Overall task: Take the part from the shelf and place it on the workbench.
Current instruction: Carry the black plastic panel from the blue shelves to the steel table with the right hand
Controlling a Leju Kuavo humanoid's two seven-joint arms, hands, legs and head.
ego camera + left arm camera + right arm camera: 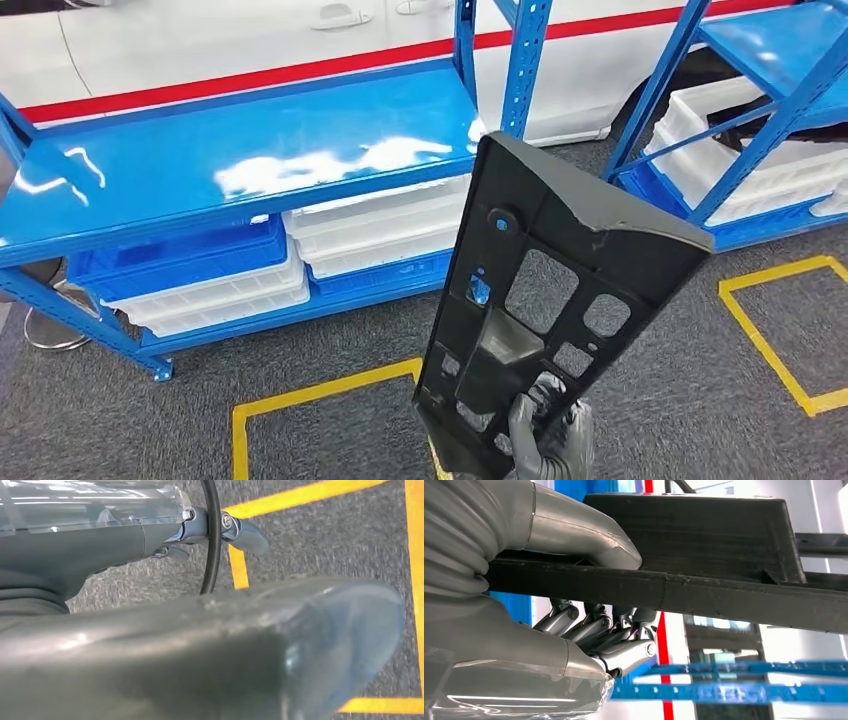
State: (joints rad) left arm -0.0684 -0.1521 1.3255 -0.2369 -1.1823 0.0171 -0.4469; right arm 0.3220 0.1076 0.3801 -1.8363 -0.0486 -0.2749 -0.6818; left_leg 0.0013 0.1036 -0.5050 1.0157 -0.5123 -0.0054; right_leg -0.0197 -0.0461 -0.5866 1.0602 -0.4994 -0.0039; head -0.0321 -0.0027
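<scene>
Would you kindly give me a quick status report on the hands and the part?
Right hand grips black part by its lower end, held upright. Left hand empty over the carpet. Blue shelf top ahead, bare.

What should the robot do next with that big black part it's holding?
Probably turn right with it, away from the blue shelf top. The right hand grips the black part by its lower end, upright above the floor, and that surface is bare.
</scene>
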